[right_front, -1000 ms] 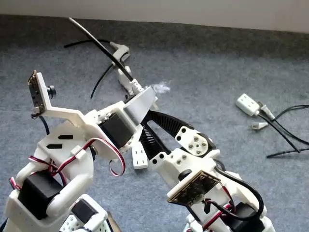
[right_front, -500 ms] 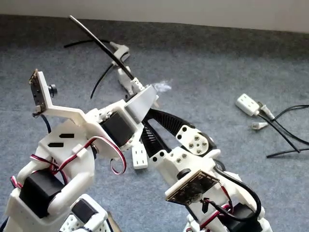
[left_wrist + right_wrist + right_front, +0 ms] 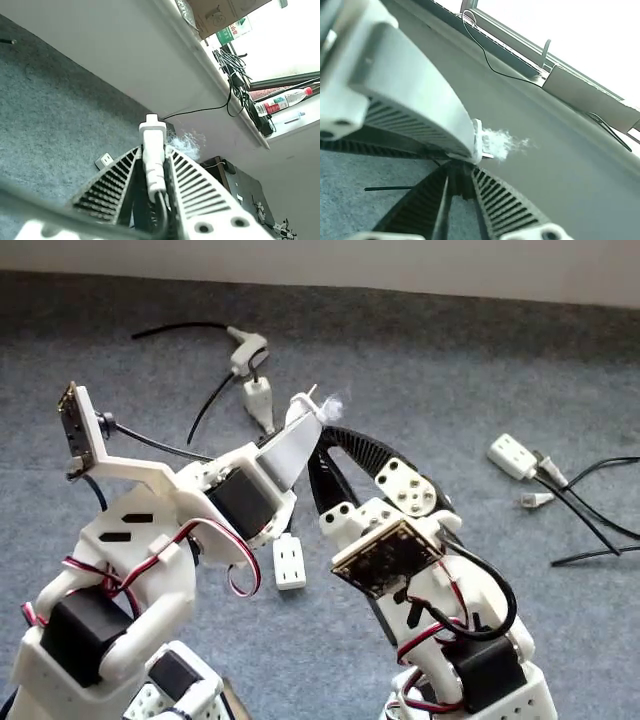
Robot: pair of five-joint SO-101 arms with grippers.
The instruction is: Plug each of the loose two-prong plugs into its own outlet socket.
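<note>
A white two-prong plug [image 3: 151, 145] is being clamped by the left tool [image 3: 153, 160]. The tool is closed tight on the plug's body, the front end is left sticking out past the tips, and the black cord [image 3: 161, 215] is being led back between the ribbed fingers [image 3: 195, 180]. A tuft of white fluff [image 3: 187, 142] is being carried at the tool's tip. In the high view the plug [image 3: 306, 402] is being held up off the grey carpeted surface [image 3: 450, 370], well apart from the white socket block [image 3: 290, 562] and beyond it from the arm bases. The socket block is lying flat between the two arms, just beside the left arm's housing. The right tool [image 3: 320, 432] is also being held raised beyond the socket block, with its tip just beside the held plug; whether it is open or closed cannot be told. Toward the right arm's side, well apart from the socket block, a second white socket [image 3: 513, 455] is lying with a loose white plug [image 3: 537, 500] and black cords [image 3: 590, 520] near it. Farther beyond the socket block, a white cord end [image 3: 258, 398] and an angled white plug [image 3: 245, 340] are lying close together.
</note>
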